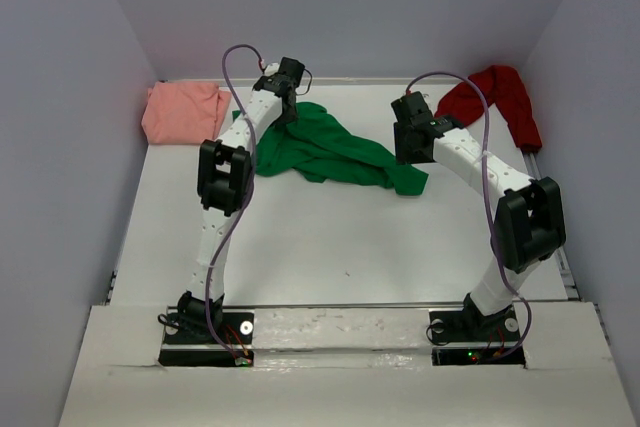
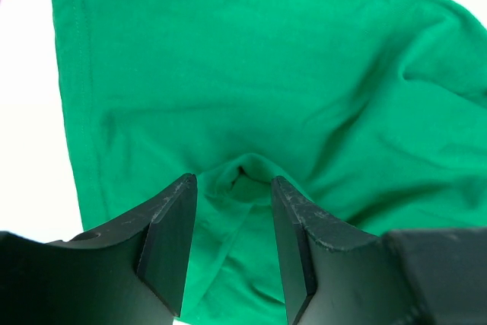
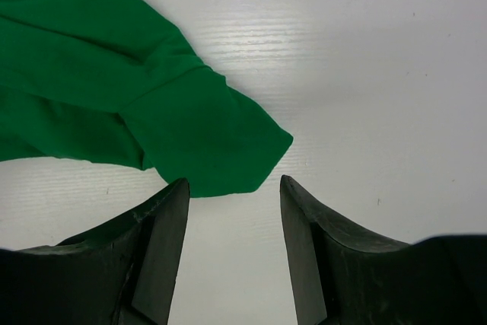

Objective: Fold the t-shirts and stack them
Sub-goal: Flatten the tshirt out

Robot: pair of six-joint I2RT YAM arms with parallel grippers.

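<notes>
Three shirts are out on the table (image 1: 340, 247) and nothing is stacked yet. The green shirt (image 1: 330, 152) sprawls crumpled in the middle toward 12 o'clock. The pink shirt (image 1: 185, 112) sits folded at about 10 o'clock, and the dark red shirt (image 1: 495, 97) is at 2 o'clock, slumped partly up the wall (image 1: 590, 97).

The left gripper (image 2: 232, 184) is over the green shirt's 10 o'clock end. Its fingers are apart and straddle a little pucker of cloth, not squeezed down on it. The right gripper (image 3: 232, 184) also has its fingers apart over bare table, with the sleeve end (image 3: 228, 142) lying just ahead of the tips at the shirt's 4 o'clock end.

My take on handling: this stuff is light and totally floppy — zero stiffness, so it'll sag and bunch wherever it isn't held. Pinching mid-panel probably just lifts a tent. I'd grab along the stitched hem (image 2: 76, 89) or at corners, one per gripper, and pull it flat before any fold.
</notes>
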